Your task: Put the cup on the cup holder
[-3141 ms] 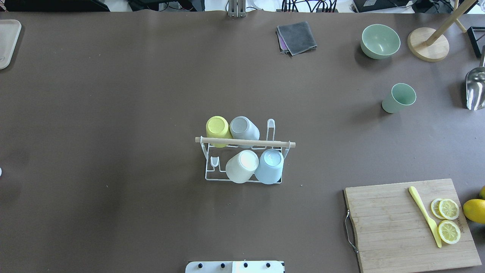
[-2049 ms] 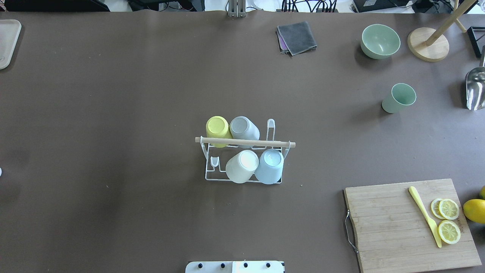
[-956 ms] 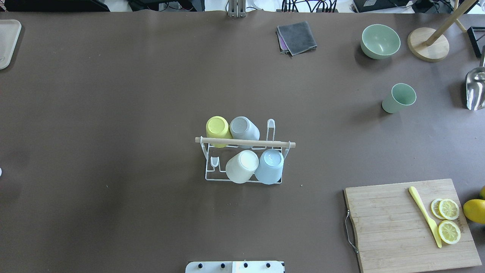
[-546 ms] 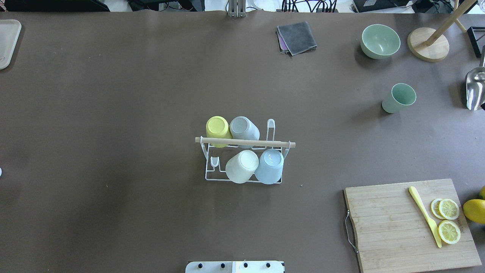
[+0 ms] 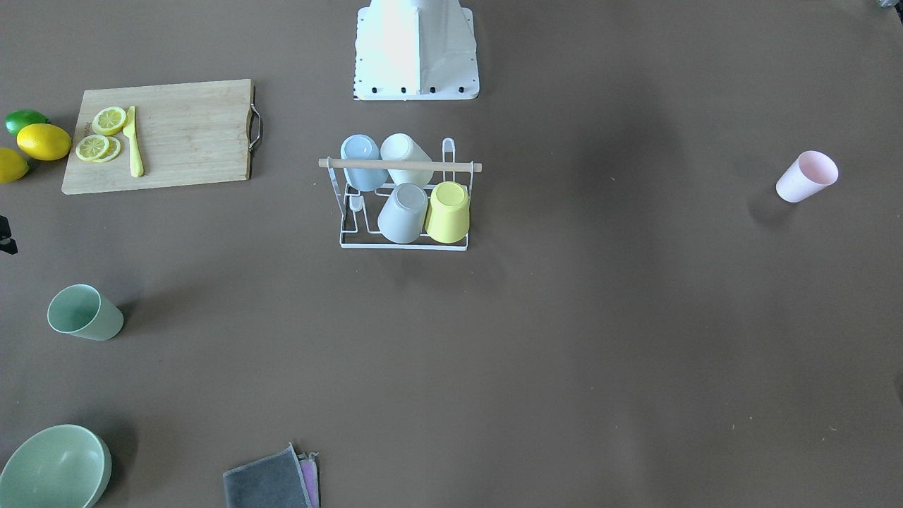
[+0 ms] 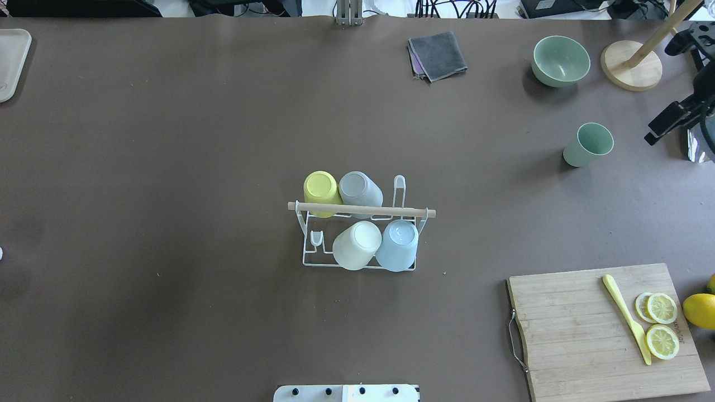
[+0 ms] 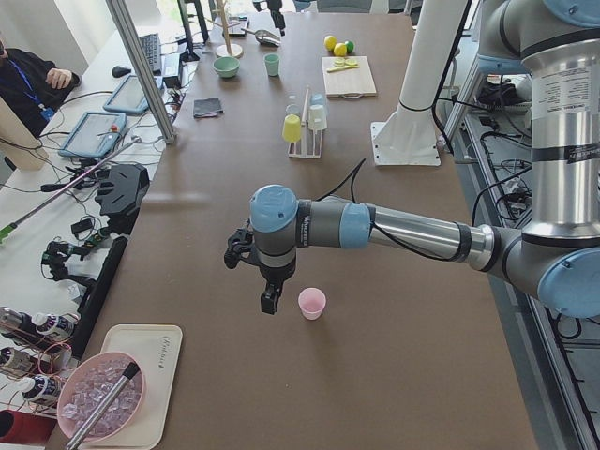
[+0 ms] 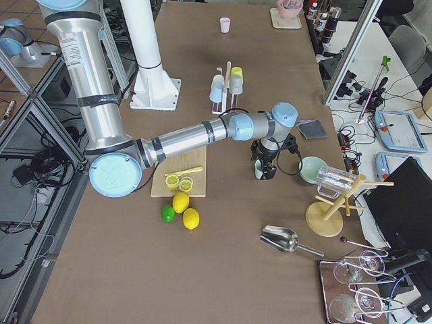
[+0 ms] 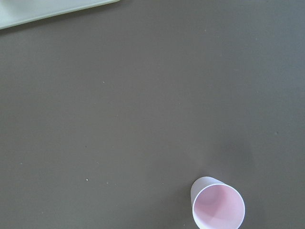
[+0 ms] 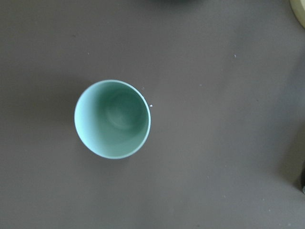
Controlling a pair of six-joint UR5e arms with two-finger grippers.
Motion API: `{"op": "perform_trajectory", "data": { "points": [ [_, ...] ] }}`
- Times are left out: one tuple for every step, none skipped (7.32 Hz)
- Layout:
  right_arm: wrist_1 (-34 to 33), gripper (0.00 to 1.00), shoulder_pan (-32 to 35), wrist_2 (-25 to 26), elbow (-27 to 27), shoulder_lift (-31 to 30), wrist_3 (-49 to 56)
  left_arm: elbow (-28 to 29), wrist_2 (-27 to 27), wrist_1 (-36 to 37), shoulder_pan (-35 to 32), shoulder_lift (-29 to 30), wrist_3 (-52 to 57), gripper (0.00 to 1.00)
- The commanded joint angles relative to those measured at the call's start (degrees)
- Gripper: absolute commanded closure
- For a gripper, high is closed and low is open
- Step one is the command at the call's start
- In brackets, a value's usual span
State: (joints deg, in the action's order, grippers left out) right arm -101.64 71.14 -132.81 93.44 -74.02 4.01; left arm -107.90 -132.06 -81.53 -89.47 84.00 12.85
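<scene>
Cup holder (image 6: 363,211) at mid-tabletop (image 6: 167,167) carried four inverted cups (image 6: 357,244), two prongs free. Green cup (image 6: 587,144) and pink cup (image 5: 806,176) stood loose, ungrasped. Right end effector (image 8: 262,171) hung over green cup, left end effector (image 7: 268,299) beside pink cup; finger spacing on both could not be told

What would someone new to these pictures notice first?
The white cup holder stands mid-table with a yellow cup, a grey cup, a cream cup and a blue cup upside down on it. Two loose cups stand upright: a green cup on the robot's right, a pink cup on its left.
</scene>
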Motion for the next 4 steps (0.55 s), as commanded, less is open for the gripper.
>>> {"op": "perform_trajectory", "data": {
  "points": [
    [-7.6,0.00,-3.4,1.8,-4.0,9.3,-0.7,-1.0,6.6,0.1,6.7,2.6,0.1,0.02],
    [-11.0,0.00,-4.7,4.1,-4.5,12.1,-0.7,-1.3,10.6,0.1,10.3,3.4,0.1,0.02],
    [-11.2,0.00,-5.6,4.3,-5.6,13.1,-0.7,-2.6,17.2,0.5,16.0,3.6,0.1,0.02],
    [-11.1,0.01,-6.6,6.4,-8.2,15.8,-0.1,-2.6,20.8,2.8,18.4,3.7,0.1,0.02]
  ]
}}
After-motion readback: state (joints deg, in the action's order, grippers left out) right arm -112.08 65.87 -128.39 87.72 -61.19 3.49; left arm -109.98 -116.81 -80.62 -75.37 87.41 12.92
